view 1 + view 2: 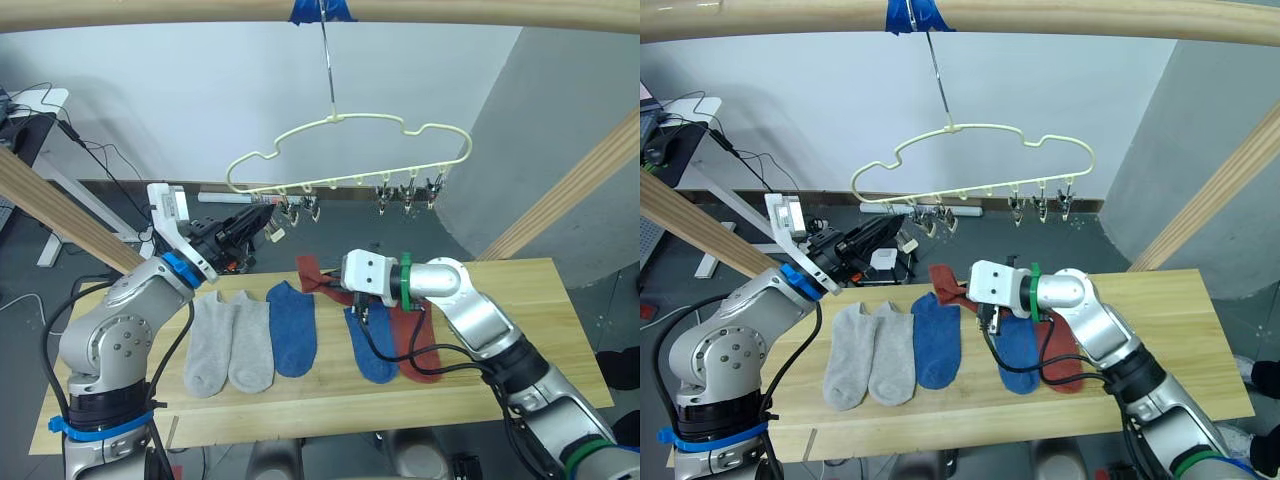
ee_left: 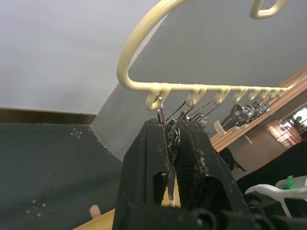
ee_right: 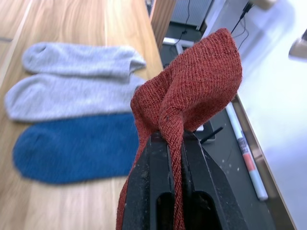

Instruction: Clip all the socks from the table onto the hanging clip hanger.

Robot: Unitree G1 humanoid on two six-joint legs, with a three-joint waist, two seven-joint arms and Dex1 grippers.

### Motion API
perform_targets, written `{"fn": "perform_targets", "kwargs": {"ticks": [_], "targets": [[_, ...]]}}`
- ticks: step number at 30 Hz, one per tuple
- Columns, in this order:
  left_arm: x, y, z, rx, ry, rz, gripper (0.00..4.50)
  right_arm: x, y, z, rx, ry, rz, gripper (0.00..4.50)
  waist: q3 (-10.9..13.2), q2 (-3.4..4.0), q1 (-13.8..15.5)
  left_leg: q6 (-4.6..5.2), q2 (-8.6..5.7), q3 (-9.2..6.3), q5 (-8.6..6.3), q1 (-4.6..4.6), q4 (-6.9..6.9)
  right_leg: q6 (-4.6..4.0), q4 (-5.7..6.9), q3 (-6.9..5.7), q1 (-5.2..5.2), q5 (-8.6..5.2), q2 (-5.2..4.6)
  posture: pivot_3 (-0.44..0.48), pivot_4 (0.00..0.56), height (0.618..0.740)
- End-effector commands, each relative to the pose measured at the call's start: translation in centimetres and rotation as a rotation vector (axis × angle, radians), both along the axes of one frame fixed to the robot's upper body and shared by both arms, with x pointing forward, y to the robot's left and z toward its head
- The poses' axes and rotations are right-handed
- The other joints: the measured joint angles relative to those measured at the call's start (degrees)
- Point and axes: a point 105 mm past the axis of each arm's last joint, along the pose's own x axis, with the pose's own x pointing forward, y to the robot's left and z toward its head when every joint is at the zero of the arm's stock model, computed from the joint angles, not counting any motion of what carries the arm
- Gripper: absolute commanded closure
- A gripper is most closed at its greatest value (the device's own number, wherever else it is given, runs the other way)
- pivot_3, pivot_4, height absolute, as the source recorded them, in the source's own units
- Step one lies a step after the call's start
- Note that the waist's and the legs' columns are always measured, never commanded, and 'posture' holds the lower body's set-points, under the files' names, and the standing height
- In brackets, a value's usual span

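Overhead, from the head camera: right gripper above the worktop, jaws pinching a dark red sock lifted off the planks, beside two grey socks, two blue socks and another red sock lying flat. Left wrist: left gripper raised to the clip hanger, jaws pressed on its end clip. Right wrist: red fabric bunched between the jaws, grey and blue socks beyond.

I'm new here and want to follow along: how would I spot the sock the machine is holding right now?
Find the wooden table, then the right gripper above its middle. Pinched there is a dark red sock, lifted and bunched, while the other socks lie flat.
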Motion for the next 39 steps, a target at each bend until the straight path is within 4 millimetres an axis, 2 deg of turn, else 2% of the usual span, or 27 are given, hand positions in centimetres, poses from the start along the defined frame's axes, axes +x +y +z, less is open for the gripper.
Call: {"fn": "perform_targets", "kwargs": {"ticks": [1,9,21,33,35,36,39], "targets": [[-1.0,-0.5,1.5,-0.01,-0.061,-0.035,4.31,-0.2,0.7,0.7,0.01,-0.034,0.03,4.5,0.0,0.0,0.08,0.0,0.0,-0.02,0.0,0.0,0.0,0.0,0.01,-0.03,0.0,0.0,0.02,-0.176,0.288,0.74],[-1.2,-0.8,1.3,-0.018,-0.054,-0.044,4.31,0.5,1.4,1.1,0.031,-0.026,0.035,4.5,0.0,0.0,0.13,0.0,-0.01,0.01,0.0,-0.01,0.06,-0.01,0.03,0.0,0.01,0.0,-0.01,-0.166,0.288,0.74],[-1.4,-0.9,0.9,-0.007,-0.047,-0.053,4.31,0.4,2.9,3.0,0.137,-0.057,0.051,4.5,0.0,0.0,0.14,0.0,-0.01,-0.01,0.0,-0.01,0.21,-0.01,0.15,0.0,0.01,0.01,0.0,-0.162,0.283,0.74],[-1.4,-0.8,1.0,-0.01,-0.055,-0.053,4.31,0.3,3.5,3.1,0.153,-0.065,0.053,4.5,0.0,0.0,0.12,-0.01,-0.07,-0.02,0.01,0.09,0.5,-0.01,0.7,0.03,0.0,0.0,0.03,-0.158,0.279,0.74],[-1.5,-0.7,1.0,-0.009,-0.053,-0.06,3.58,0.3,3.7,3.1,0.156,-0.058,0.054,4.5,0.0,0.0,0.12,-0.01,-0.07,-0.02,0.01,0.09,0.51,-0.01,0.73,0.03,0.0,0.0,0.03,-0.158,0.279,0.74],[-1.6,-0.7,1.0,-0.01,-0.05,-0.062,3.4,0.2,3.8,3.0,0.156,-0.048,0.059,4.5,0.0,0.0,0.11,-0.02,-0.07,-0.01,0.01,0.09,0.51,-0.01,0.73,0.03,0.0,0.0,0.03,-0.158,0.279,0.74],[-1.5,-0.4,0.8,-0.016,-0.04,-0.051,2.39,0.1,4.0,2.8,0.156,-0.029,0.07,4.5,0.0,0.0,0.12,-0.02,-0.07,-0.02,0.01,0.1,0.5,-0.01,0.73,0.04,-0.01,0.0,0.03,-0.159,0.276,0.74]]}}
